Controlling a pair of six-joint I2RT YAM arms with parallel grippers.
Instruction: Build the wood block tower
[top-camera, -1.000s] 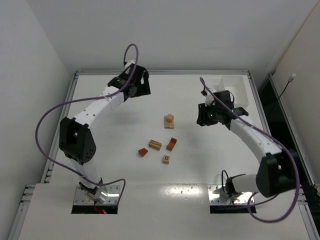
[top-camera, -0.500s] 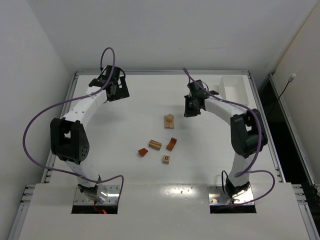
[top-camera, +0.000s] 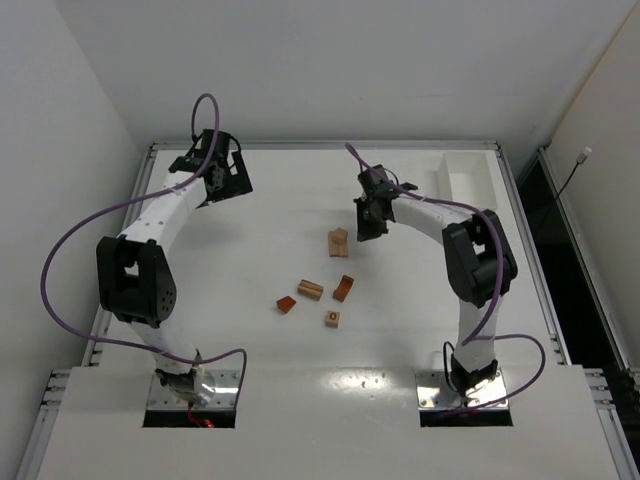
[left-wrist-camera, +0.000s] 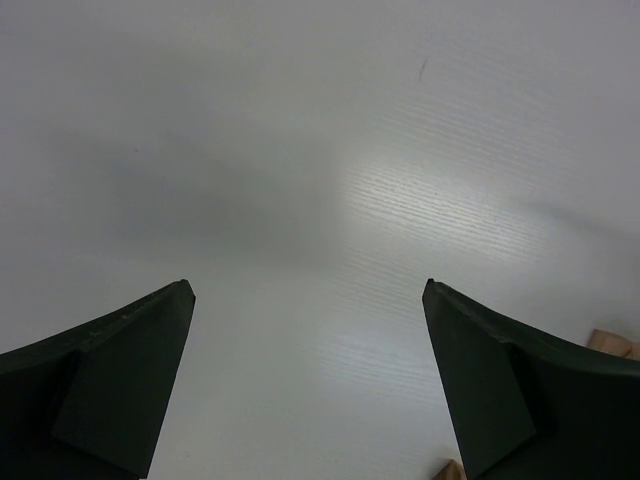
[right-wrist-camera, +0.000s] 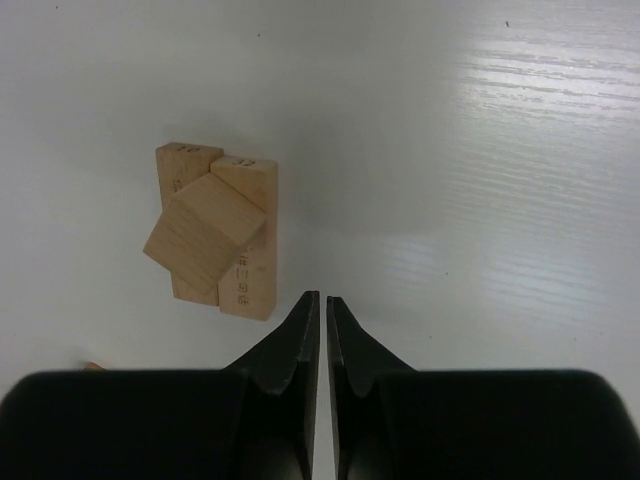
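The wood block tower (top-camera: 339, 242) is a low start: two light tan flat blocks side by side with a tan cube (right-wrist-camera: 205, 234) turned askew on top. Loose blocks lie nearer the arms: a tan rectangle (top-camera: 310, 290), a reddish-brown arch piece (top-camera: 343, 288), a reddish-brown wedge (top-camera: 287, 304) and a small tan cube (top-camera: 332, 319). My right gripper (top-camera: 364, 231) is shut and empty, just right of the stack; in its wrist view the gripper (right-wrist-camera: 323, 297) has its tips beside the flat blocks (right-wrist-camera: 246, 262). My left gripper (top-camera: 213, 192) is open and empty at the far left, over bare table (left-wrist-camera: 310, 290).
A white rectangular tray (top-camera: 466, 178) stands at the back right corner. The table has a raised rim along its back edge (top-camera: 320, 145). Purple cables loop off both arms. Block corners (left-wrist-camera: 612, 343) peek past the left gripper's right finger.
My right arm swung left from near the tray to just beside the stack. My left arm moved left toward the far left corner. The blocks have not moved.
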